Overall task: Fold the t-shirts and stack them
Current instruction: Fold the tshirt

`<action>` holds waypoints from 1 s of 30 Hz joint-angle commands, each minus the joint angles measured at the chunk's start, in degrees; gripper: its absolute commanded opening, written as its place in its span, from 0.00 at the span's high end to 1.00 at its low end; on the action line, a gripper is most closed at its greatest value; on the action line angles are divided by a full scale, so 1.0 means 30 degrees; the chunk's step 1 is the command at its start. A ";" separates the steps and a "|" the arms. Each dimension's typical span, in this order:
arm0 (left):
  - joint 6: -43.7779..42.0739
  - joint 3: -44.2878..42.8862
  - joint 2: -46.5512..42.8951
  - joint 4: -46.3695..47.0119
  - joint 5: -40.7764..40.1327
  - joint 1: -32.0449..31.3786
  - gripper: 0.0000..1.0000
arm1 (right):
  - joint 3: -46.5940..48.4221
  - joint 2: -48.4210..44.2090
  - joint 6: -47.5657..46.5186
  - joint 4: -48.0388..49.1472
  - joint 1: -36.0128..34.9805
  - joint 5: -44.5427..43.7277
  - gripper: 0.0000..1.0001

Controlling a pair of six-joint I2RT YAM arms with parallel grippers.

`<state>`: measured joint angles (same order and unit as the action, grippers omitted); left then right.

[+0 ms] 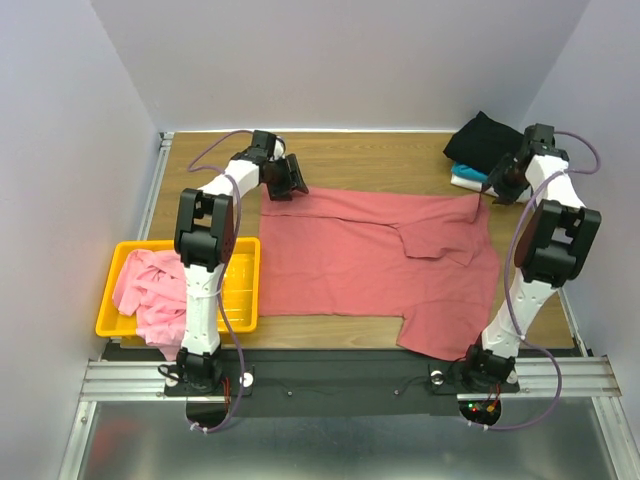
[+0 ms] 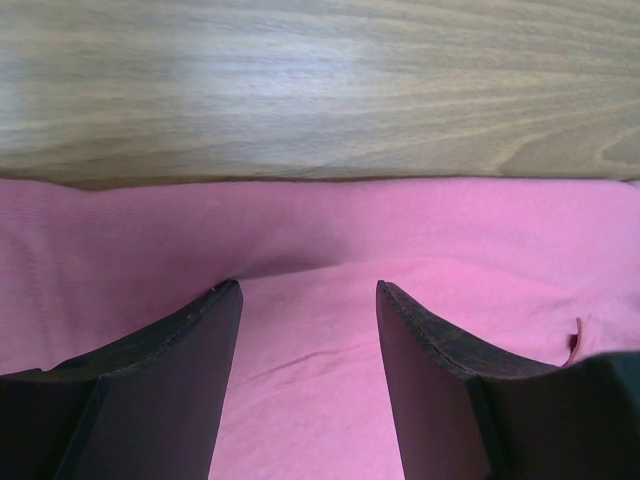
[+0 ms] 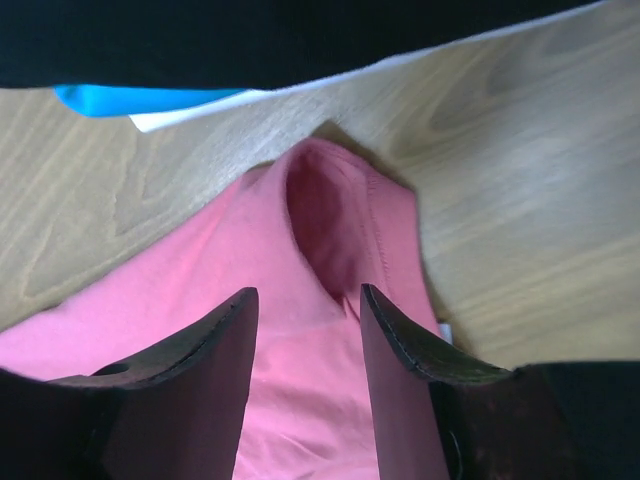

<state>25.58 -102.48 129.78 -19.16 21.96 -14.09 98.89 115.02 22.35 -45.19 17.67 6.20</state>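
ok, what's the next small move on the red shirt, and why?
Probably lower both grippers and pinch the far edge to fold it nearward. The red shirt lies partly folded; left gripper and right gripper hover open over its far corners.

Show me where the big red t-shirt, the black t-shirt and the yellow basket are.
big red t-shirt [image 1: 370,270]: top external view, middle of its partly folded body.
black t-shirt [image 1: 485,140]: top external view, middle of the dark bundle at the far right.
yellow basket [image 1: 103,318]: top external view, its left wall.
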 commanded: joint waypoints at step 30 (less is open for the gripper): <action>0.0759 0.0789 -0.0163 0.0380 -0.1313 0.1385 0.32 | 0.0902 0.3553 0.0315 0.1792 0.1051 -0.0718 1.00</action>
<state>28.03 -102.00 129.91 -17.69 19.55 -10.41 102.13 124.99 23.79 -41.63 18.59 7.35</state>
